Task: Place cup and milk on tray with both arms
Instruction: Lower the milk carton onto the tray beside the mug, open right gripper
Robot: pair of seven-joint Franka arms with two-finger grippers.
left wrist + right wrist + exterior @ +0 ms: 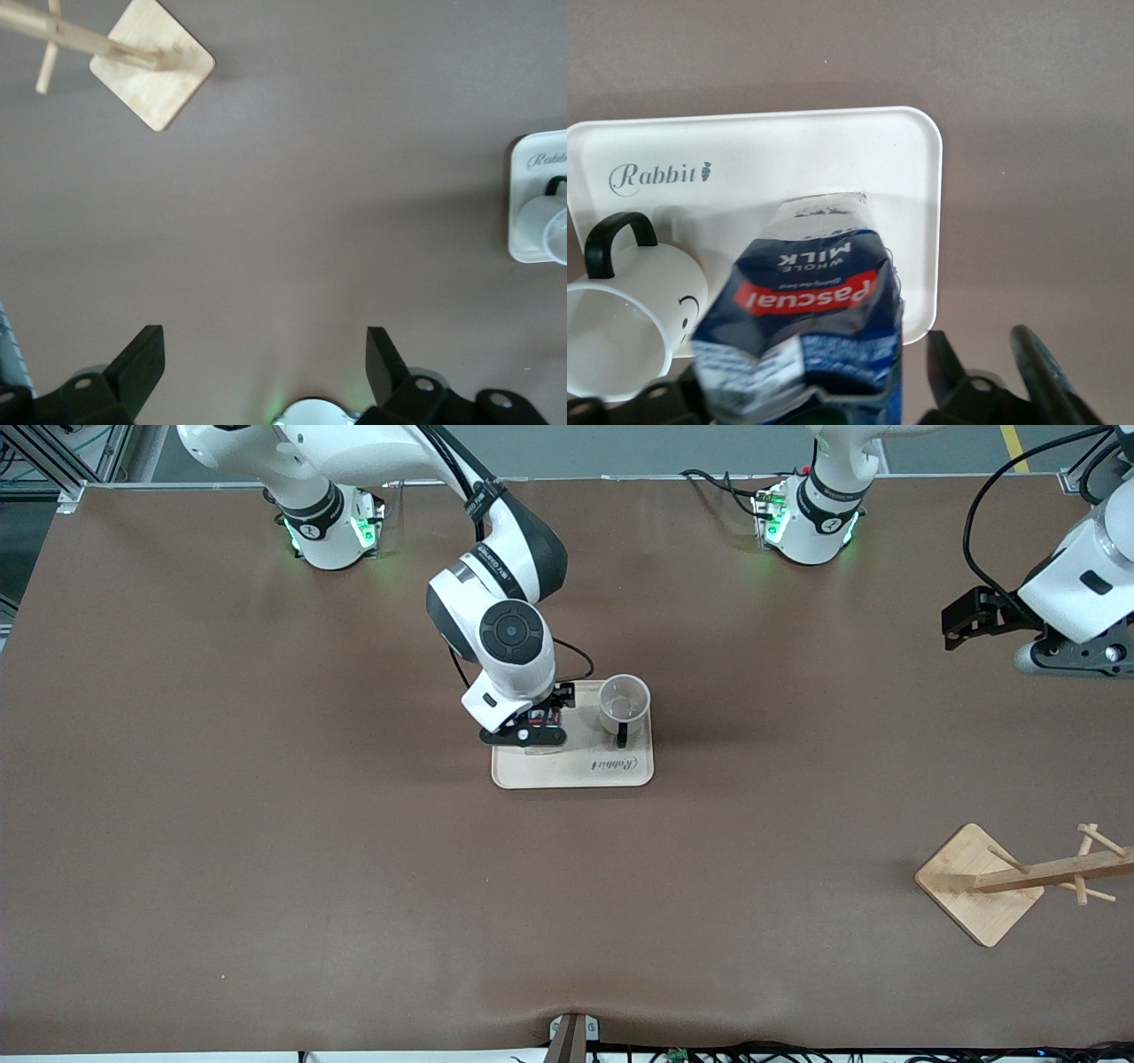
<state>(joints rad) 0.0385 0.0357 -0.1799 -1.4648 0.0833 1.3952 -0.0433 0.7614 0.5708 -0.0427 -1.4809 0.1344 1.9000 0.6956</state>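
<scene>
A wooden rack point(1028, 881), with a square pale base and a peg-studded post rising upright, stands on the brown table point(266, 850) near the front camera, toward the left arm's end, well apart from anything else.

The brown table point(266, 850) carries 2 things directly. A cream tray point(567, 772) sits near its middle, lettered "Rabbit". A square wooden rack base point(966, 886) with a pegged post lies nearer the front camera, toward the left arm's end, well apart from the tray.
</scene>
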